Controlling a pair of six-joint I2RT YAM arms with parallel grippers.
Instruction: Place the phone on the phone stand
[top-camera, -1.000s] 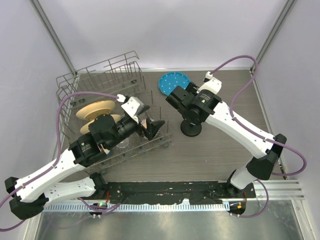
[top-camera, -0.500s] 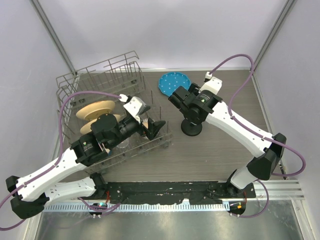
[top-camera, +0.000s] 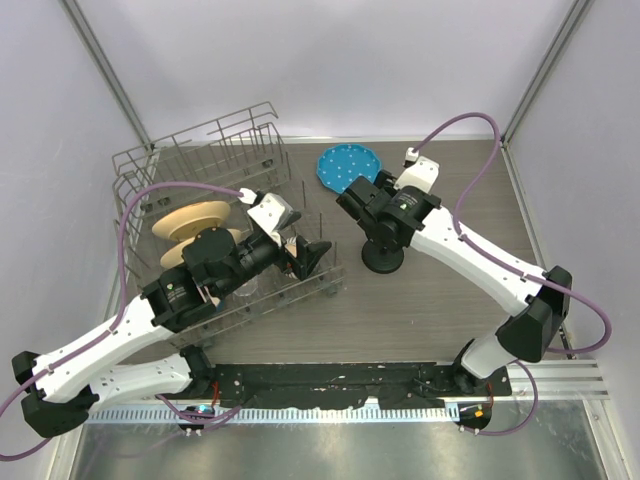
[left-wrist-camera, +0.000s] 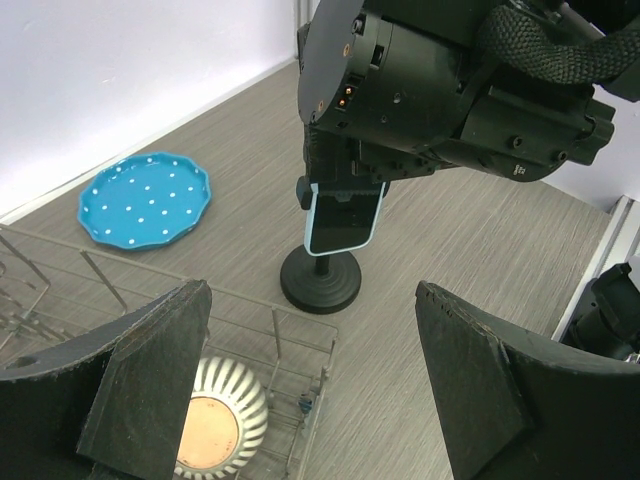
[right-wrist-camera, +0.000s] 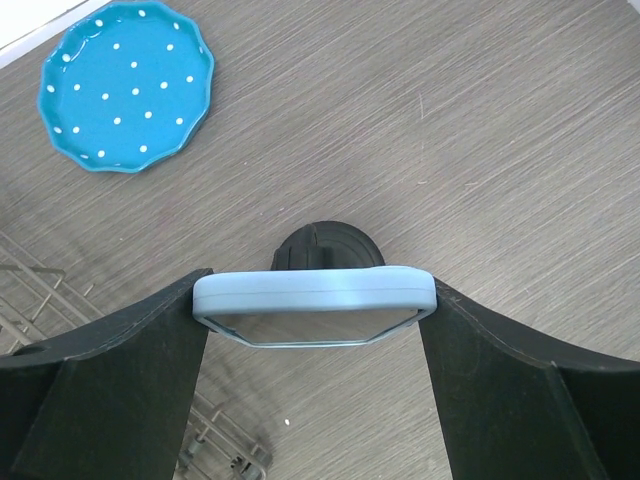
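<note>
My right gripper is shut on the phone, a light blue edged slab with a black screen, and holds it upright by its side edges. The phone stand's round black base shows just behind and below it. In the left wrist view the phone hangs at the top of the stand's post, above the disc base; the cradle is hidden behind the phone, so I cannot tell if they touch. In the top view the right gripper covers the phone, next to the base. My left gripper is open and empty over the rack's corner.
A blue dotted plate lies behind the stand. A wire dish rack fills the left side, with beige plates and a striped bowl in it. The enclosure walls stand close at the back and sides.
My right gripper has shifted slightly right and down with the phone, still over the stand. The left arm has barely moved.
</note>
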